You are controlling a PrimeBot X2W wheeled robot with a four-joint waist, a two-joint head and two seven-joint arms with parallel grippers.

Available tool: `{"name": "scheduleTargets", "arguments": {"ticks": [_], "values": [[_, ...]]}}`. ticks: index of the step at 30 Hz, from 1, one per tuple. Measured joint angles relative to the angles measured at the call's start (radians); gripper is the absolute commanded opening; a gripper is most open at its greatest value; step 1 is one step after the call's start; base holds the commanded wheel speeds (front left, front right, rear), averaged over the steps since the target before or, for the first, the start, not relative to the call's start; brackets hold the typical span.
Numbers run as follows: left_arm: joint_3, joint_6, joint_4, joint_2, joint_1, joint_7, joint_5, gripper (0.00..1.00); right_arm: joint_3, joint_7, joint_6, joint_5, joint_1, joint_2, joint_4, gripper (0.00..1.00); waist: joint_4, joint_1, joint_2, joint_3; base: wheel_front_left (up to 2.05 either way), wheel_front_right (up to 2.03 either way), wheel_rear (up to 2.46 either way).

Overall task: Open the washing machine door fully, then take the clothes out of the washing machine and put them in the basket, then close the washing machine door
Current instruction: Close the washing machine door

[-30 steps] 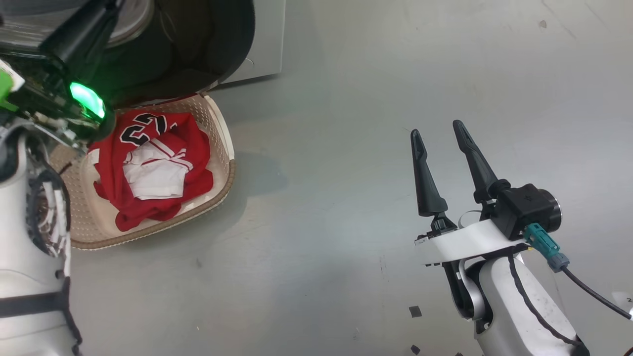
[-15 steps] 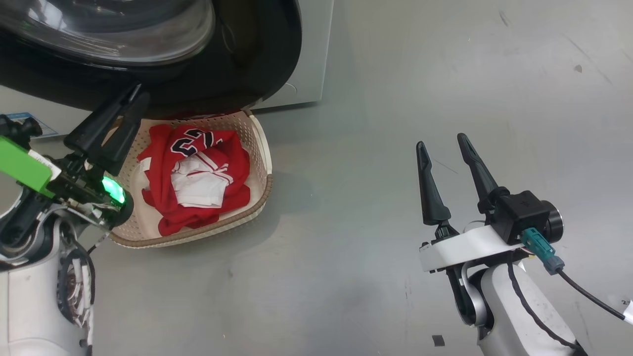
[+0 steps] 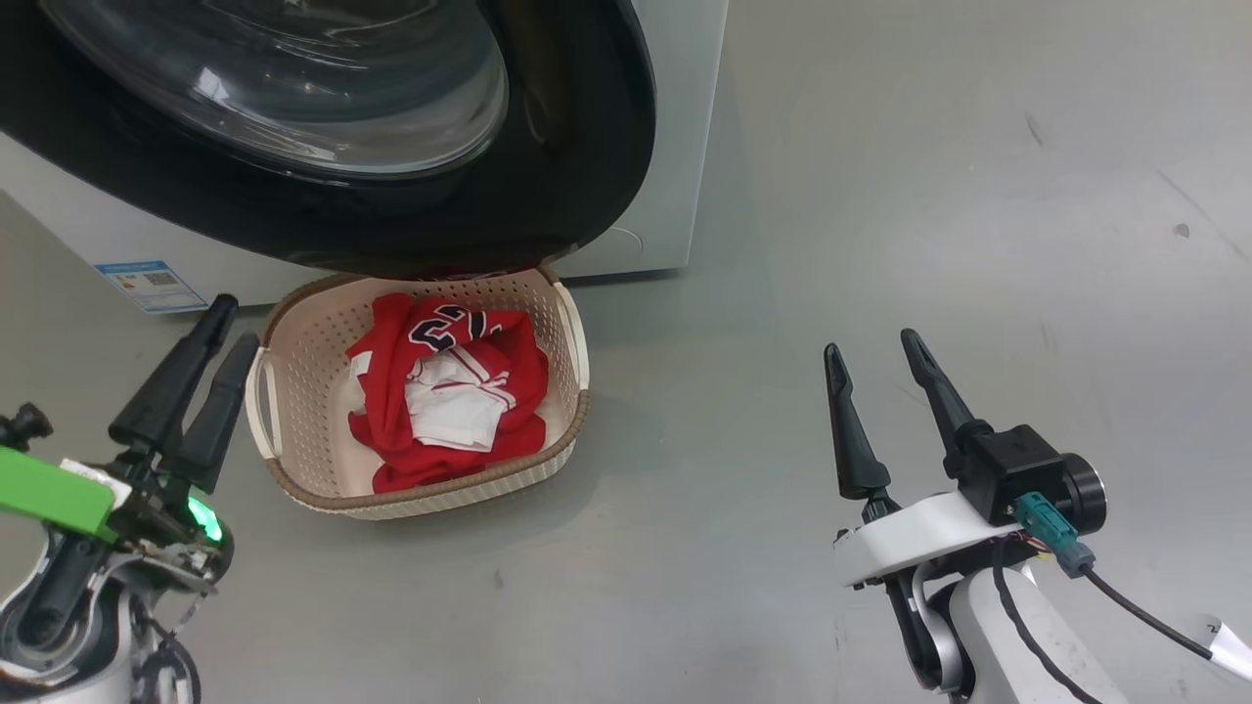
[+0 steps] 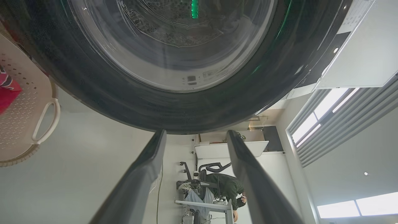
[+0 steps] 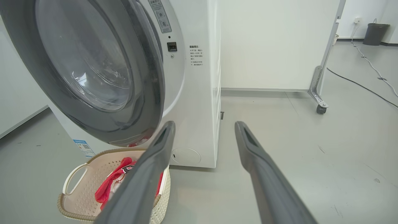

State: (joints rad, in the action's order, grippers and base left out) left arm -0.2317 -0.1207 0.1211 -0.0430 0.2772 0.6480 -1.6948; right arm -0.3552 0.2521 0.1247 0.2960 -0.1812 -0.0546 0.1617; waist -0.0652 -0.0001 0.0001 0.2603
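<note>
The washing machine door (image 3: 587, 147) is gleaming glossy black round clear glass, basket (image 3: 323, 342) is showing matt perforated plastic w/ woven-look rim, clothes (image 3: 391, 401) are lying as soft cloth, floor (image 3: 831, 225) is looking smooth.

The right hand (image 3: 871, 342) has dark tapered fingers (image 3: 851, 440), a white bracket (image 3: 905, 533), black camera block (image 3: 1007, 469), teal connector (image 3: 1037, 513) and black cable (image 3: 1135, 606); the left hand (image 3: 238, 323) carries a green panel (image 3: 49, 494) and green light (image 3: 202, 518).
</note>
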Motion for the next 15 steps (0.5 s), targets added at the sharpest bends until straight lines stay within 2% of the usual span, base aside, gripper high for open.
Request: {"name": "scheduleTargets", "arguments": {"ticks": [7,13,15], "values": [[0.012,0.0,-0.11,0.004,-0.117,-0.114,0.157,1.0,0.013,0.0,0.0,-0.01,0.016,-0.003,0.01,1.0,0.032,0.0,0.0,-0.038,0.0,0.0,0.0],[0.087,0.0,-0.208,0.002,-0.186,-0.204,0.355,1.0,0.027,0.0,-0.001,-0.01,0.043,-0.004,0.014,1.0,0.059,0.0,0.0,-0.064,0.0,0.0,0.0],[0.115,0.0,-0.239,-0.002,-0.209,-0.242,0.432,1.0,0.026,0.0,-0.01,-0.01,0.048,-0.004,0.018,1.0,0.066,0.0,0.0,-0.073,0.0,0.0,0.0]]}}
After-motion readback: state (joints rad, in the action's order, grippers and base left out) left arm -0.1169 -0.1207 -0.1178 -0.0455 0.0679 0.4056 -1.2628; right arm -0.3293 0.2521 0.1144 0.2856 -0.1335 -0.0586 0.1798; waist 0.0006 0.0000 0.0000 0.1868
